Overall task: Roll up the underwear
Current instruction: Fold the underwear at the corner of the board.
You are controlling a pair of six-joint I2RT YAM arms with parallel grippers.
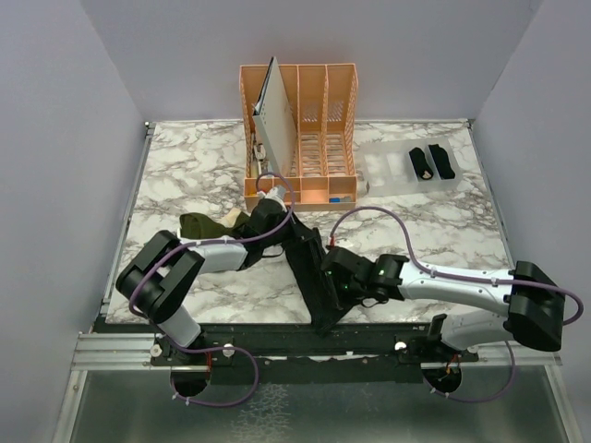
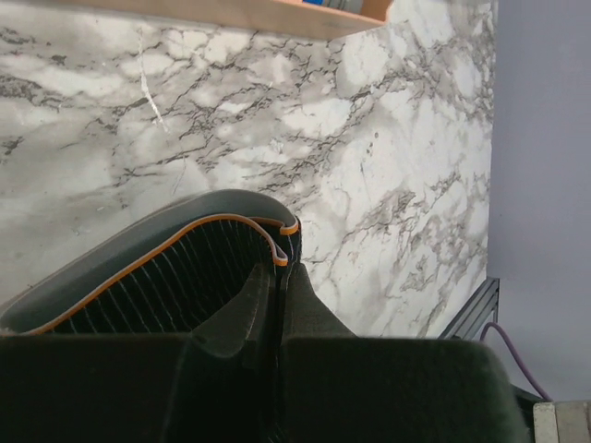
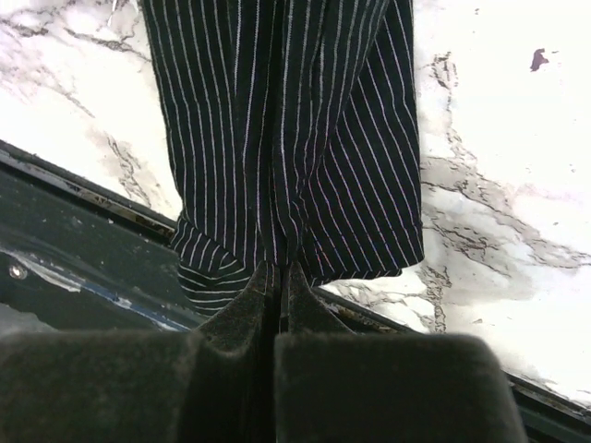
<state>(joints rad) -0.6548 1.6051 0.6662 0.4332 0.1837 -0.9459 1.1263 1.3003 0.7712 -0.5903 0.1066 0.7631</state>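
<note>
**Both grippers pinch the striped briefs near the table's front edge**

The left gripper has its fingers pressed fully together on the striped black briefs, gripping the cloth just below its orange-trimmed edge. The right gripper is likewise clamped tight, with no gap between its fingers, on a folded corner of the same briefs, whose fine pale stripes run up the frame.

In the top view the left gripper and right gripper sit at centre frame. The briefs run between them as a long dark band that goes on down to the front edge of the marble tabletop.

The olive-green briefs lie left of centre, beside the left arm, with their cream waistband towards the gripper. Two rolled black bundles rest side by side in a clear tray at upper right. An orange file rack stands at upper centre, holding a tilted pale board, with a teal block at its front edge.
</note>
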